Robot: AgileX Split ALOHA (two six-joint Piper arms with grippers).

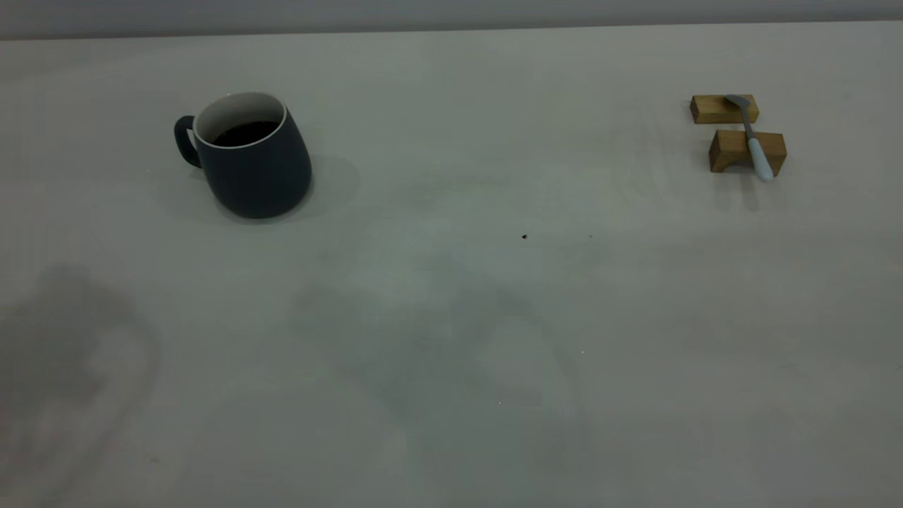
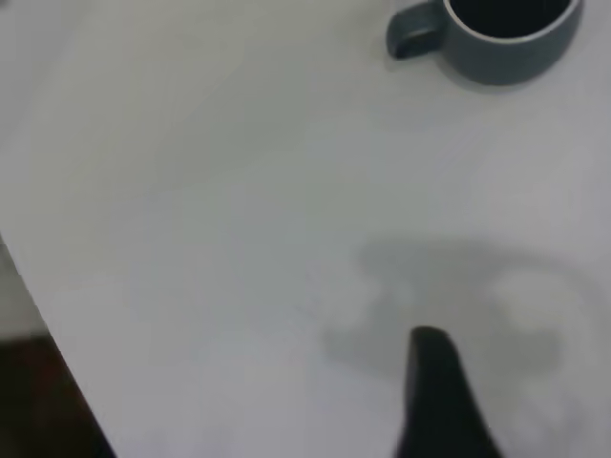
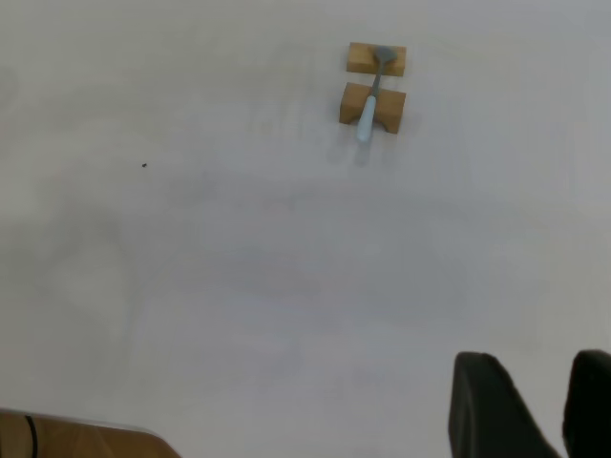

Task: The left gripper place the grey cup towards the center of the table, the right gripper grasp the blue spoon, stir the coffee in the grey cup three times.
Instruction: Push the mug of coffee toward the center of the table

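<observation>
The grey cup stands upright at the table's far left, handle pointing left, with dark coffee inside. The blue spoon lies across two wooden blocks at the far right. Neither arm shows in the exterior view. In the left wrist view my left gripper hangs over bare table well short of the cup; one dark finger shows, the other lies outside the picture. My right gripper is open and holds nothing, far from the spoon.
The spoon rests on two small wooden blocks. A tiny dark speck lies near the middle of the table. The left wrist view shows the table's edge with dark floor beyond. A brown surface sits at the right wrist view's corner.
</observation>
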